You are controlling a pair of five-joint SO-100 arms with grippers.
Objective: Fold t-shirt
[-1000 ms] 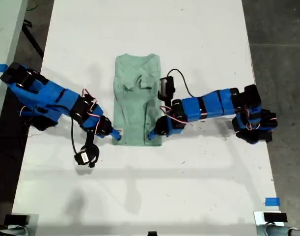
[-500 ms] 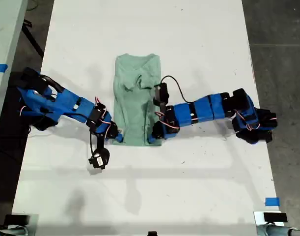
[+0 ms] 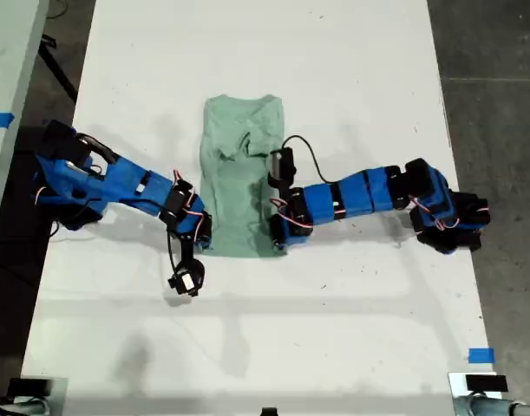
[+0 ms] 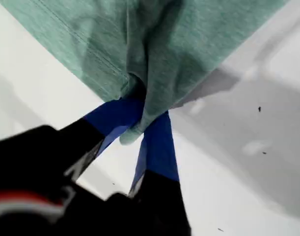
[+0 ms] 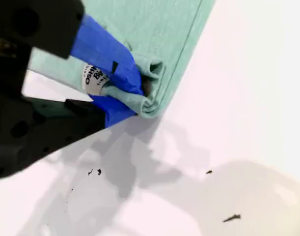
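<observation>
On the white table, near its middle in the exterior view, you had the t-shirt lying as a narrow strip, neck toward twelve o'clock. Two arms met its hem at seven and five o'clock (which was which, I could not tell). My first gripper pinched one bunched corner. My second gripper pinched another, and the t-shirt's round sticker partly read "Big".

Both arms have blue printed shells with black motors and thin red and white wires. Each hand has blue fingers, and the t-shirt has a white round label.
</observation>
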